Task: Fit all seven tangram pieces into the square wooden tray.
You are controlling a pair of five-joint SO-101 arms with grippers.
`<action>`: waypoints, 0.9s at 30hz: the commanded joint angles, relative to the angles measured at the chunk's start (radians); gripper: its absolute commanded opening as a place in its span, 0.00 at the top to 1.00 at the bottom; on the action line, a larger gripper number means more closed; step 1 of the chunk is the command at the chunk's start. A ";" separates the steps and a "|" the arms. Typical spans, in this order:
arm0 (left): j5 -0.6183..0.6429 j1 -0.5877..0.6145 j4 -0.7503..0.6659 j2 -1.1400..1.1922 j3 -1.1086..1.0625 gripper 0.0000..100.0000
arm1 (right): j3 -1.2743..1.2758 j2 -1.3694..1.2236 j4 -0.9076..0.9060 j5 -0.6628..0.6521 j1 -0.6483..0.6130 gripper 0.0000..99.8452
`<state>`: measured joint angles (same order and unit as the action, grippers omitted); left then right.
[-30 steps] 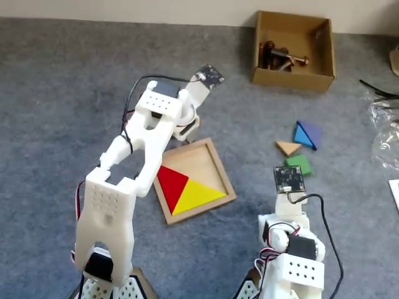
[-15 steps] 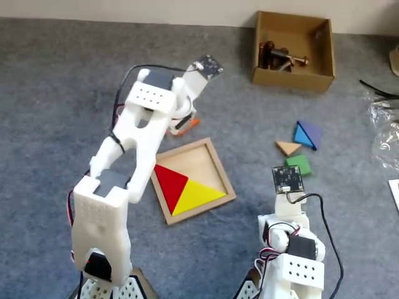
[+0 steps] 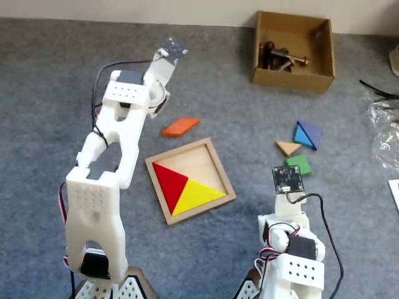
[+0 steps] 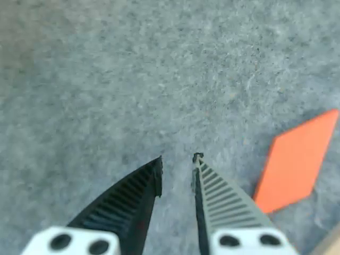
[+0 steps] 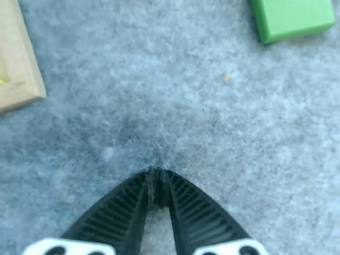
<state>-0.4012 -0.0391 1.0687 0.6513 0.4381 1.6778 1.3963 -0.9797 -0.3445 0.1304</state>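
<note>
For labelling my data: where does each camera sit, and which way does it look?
High view: fixed overhead, looks down on the wooden tray, left arm and right arm.
Left wrist view: on the left arm, faces the mat past its open tool.
Right wrist view: on the right arm, faces the mat past its shut tool.
Shared: orange piece, high and left wrist; green piece, high and right wrist.

Fuzzy grey carpet (image 3: 50,75) underlies a pale wooden tray (image 3: 199,162), a matt orange piece (image 4: 295,159) and a cardboard box (image 3: 293,80).
</note>
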 commanded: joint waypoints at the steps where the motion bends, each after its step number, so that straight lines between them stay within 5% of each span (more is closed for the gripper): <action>1: -0.003 -0.036 -0.032 -0.008 0.050 0.90 | 0.021 -0.002 0.028 -0.018 0.030 0.99; 18: -0.003 -0.065 0.020 -0.008 0.051 0.98 | 0.021 -0.002 0.028 -0.020 0.030 0.99; 27: 0.000 -0.081 -0.081 -0.002 0.042 0.99 | 0.021 -0.002 0.028 -0.021 0.030 0.99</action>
<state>-0.4012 -0.0913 1.0104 0.6651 0.4381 1.6778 1.3963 -0.9797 -0.3537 0.1304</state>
